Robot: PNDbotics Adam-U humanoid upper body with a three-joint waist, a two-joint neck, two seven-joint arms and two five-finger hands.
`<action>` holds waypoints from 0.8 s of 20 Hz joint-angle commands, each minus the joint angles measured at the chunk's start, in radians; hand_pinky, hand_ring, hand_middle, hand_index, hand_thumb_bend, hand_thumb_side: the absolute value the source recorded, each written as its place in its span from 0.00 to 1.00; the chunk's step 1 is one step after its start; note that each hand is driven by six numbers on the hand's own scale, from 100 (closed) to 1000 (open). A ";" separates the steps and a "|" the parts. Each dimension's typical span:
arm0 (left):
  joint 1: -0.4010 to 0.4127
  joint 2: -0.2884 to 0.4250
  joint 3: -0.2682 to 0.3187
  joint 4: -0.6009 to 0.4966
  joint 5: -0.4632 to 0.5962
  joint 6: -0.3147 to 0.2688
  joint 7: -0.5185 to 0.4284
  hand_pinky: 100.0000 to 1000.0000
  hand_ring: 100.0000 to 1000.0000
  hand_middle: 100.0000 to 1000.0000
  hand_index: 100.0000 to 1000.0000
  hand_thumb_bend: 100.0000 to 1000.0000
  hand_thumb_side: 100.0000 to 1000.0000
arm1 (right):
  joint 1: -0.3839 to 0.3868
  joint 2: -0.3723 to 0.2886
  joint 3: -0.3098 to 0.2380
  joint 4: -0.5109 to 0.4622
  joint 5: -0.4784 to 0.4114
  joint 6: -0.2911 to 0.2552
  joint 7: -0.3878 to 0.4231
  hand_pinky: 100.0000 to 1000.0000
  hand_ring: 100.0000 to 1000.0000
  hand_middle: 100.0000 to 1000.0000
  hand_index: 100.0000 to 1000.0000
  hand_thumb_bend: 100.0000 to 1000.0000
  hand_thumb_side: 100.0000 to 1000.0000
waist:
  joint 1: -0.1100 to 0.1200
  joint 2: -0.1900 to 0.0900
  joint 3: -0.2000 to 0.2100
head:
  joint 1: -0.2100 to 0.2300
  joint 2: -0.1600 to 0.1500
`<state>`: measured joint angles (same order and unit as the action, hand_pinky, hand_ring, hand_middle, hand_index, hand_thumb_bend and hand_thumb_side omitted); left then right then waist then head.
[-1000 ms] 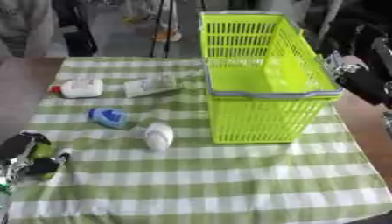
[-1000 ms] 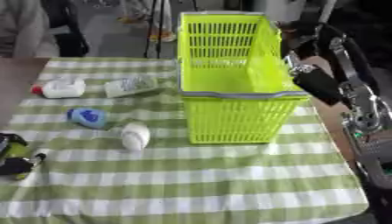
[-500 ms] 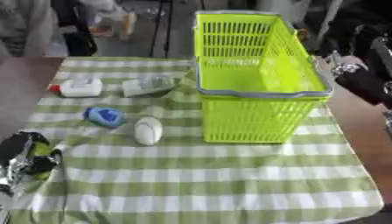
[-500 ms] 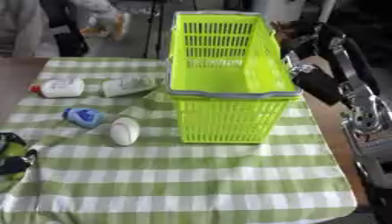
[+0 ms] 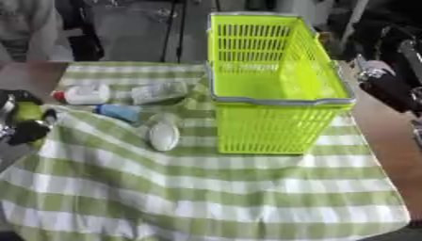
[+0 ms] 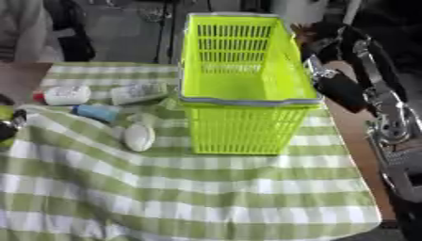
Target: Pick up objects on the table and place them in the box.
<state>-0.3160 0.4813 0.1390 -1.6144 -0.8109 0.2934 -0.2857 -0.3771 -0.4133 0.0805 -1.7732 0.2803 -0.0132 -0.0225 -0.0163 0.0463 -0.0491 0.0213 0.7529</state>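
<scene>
Black left hand with yellow-green patch, black right arm, silver joints, glossy casing

Both eye views are softened by motion blur; edges on the basket mesh and the checked cloth are smeared. Lighting is even and moderately bright over the table, with only a faint shadow cast at the basket's base, while the background is left dim. The small items on the cloth are rendered as soft blobs, no glare is seen
</scene>
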 commanded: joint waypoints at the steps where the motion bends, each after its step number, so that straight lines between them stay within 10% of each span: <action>1: -0.022 0.043 0.010 -0.059 0.033 0.007 -0.004 0.00 0.60 0.51 0.70 0.00 0.23 | -0.011 -0.021 -0.009 -0.008 -0.002 -0.004 0.000 0.58 0.53 0.67 0.84 0.18 0.54 | 0.003 -0.011 -0.002 | -0.001 -0.004; 8: -0.042 0.027 -0.003 -0.057 0.067 0.009 0.001 0.00 0.61 0.50 0.70 0.00 0.32 | -0.011 -0.021 -0.009 -0.008 -0.002 -0.004 0.000 0.58 0.53 0.67 0.84 0.18 0.54 | 0.003 -0.011 -0.006 | -0.001 -0.002; 16: -0.229 -0.059 -0.083 0.106 0.338 0.020 0.087 0.00 0.63 0.49 0.71 0.00 0.46 | -0.011 -0.013 -0.001 -0.006 -0.006 -0.005 0.008 0.58 0.53 0.67 0.84 0.18 0.54 | -0.002 -0.016 -0.020 | 0.011 -0.002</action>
<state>-0.5218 0.4169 0.0681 -1.5264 -0.5155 0.3121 -0.2182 -0.3771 -0.4125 0.0819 -1.7707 0.2799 -0.0169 -0.0178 -0.0197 0.0430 -0.0718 0.0288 0.7529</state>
